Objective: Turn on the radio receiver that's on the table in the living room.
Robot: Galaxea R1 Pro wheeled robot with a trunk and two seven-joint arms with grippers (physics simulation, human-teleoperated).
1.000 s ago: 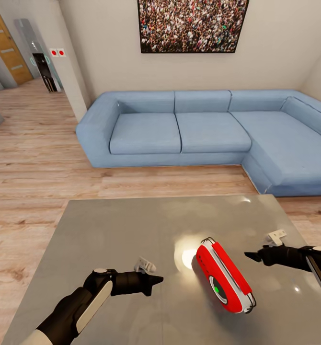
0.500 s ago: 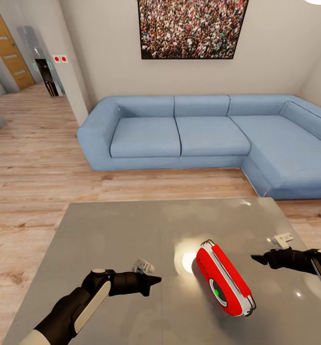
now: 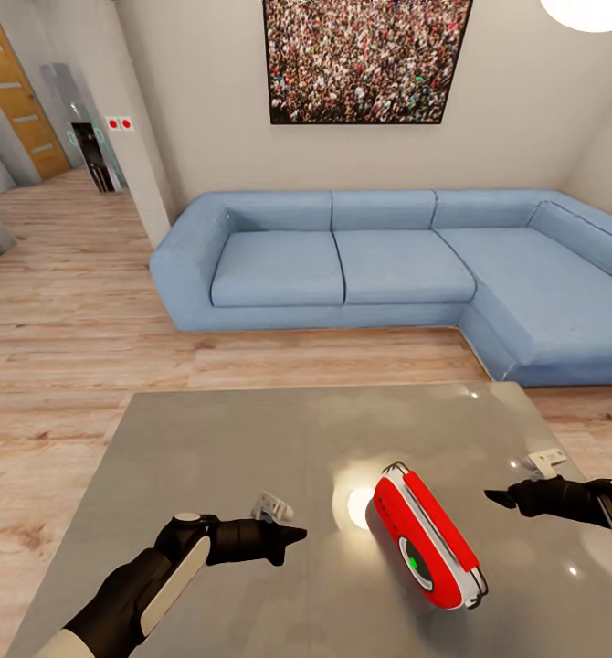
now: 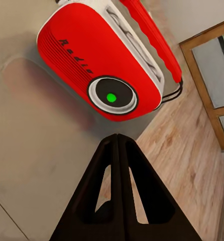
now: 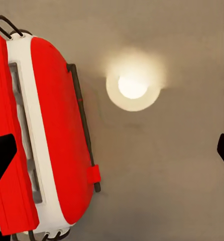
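Radio receiver (image 3: 427, 539) sits on surface (image 3: 215, 457) btwn both arms, dial glowing green. Left end effector (image 3: 292, 534) pinched closed; right end effector (image 3: 495, 498) spread wide. Step: withdraw, radio already on; next, draw arms further away.

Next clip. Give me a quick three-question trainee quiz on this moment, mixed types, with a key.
1. True or false: the radio receiver is clamped in the right gripper.
2. Multiple choice: the dot at the centre of the radio's dial is A) red, B) green, C) blue.
3. Short answer: what lies beyond the far edge of the table?

Key
1. False. The radio rests on the table between the two grippers, with a gap to each.
2. B.
3. A blue L-shaped sofa, under a crowd photo.

The left gripper has its fingers together and points at the dial.
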